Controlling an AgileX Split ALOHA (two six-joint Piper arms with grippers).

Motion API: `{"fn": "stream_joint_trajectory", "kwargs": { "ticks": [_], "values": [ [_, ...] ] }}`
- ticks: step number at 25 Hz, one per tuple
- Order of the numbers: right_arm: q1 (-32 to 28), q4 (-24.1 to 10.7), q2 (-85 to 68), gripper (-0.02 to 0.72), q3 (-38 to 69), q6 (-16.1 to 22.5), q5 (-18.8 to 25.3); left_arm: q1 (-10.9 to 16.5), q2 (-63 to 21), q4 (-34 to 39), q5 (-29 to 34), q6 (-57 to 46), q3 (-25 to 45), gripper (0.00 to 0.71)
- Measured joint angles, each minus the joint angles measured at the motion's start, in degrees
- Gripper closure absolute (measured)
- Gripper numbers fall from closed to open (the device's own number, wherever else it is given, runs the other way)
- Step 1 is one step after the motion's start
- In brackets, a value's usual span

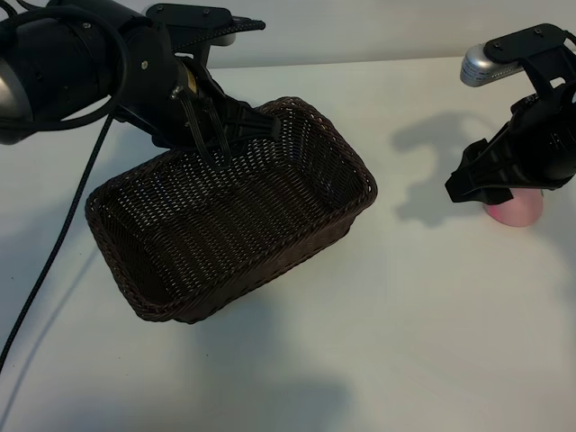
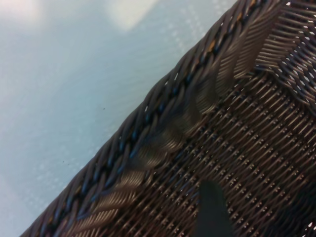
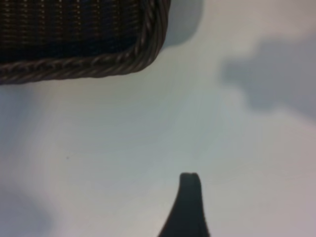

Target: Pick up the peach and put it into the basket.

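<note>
The dark brown woven basket (image 1: 270, 261) lies on the white table at centre left. My left gripper (image 1: 220, 130) is at its far rim with the jaws open. In the left wrist view one finger (image 2: 211, 210) hangs inside the basket (image 2: 256, 128), apart from the braided rim. The pink peach (image 1: 517, 213) rests on the table at the right, mostly hidden under my right gripper (image 1: 486, 191), which stands open over it. The right wrist view shows a single finger (image 3: 190, 202) above bare table and a corner of the basket (image 3: 143, 54), with the peach out of view.
The white table (image 1: 387, 342) stretches open in front of the basket and between basket and peach. A black cable (image 1: 54, 243) trails down from the left arm along the table's left side.
</note>
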Motion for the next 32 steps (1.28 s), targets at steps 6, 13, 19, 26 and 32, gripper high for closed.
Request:
{"fn": "stream_joint_trajectory", "kwargs": {
  "ticks": [6, 13, 19, 26, 32],
  "values": [
    [0.0, 0.0, 0.0, 0.108, 0.0, 0.0, 0.0, 0.0, -0.06, 1.97, 6.19, -3.23, 0.0, 0.206],
    [0.0, 0.1, 0.0, 0.108, 0.0, 0.0, 0.06, 0.0, -7.65, 7.65, 9.79, -10.54, 4.74, 0.206],
    [0.0, 0.1, 0.0, 0.108, 0.0, 0.0, 0.83, 0.0, -18.94, 11.35, 9.88, -21.56, 16.49, 0.207],
    [0.0, 0.12, 0.0, 0.108, 0.0, 0.0, 1.52, 0.0, -23.89, 19.48, 9.58, -42.43, 26.43, 0.207],
    [0.0, 0.17, 0.0, 0.108, 0.0, 0.0, 1.91, 0.0, -23.79, 22.24, 3.83, -50.91, 30.34, 0.207]
  ]
}}
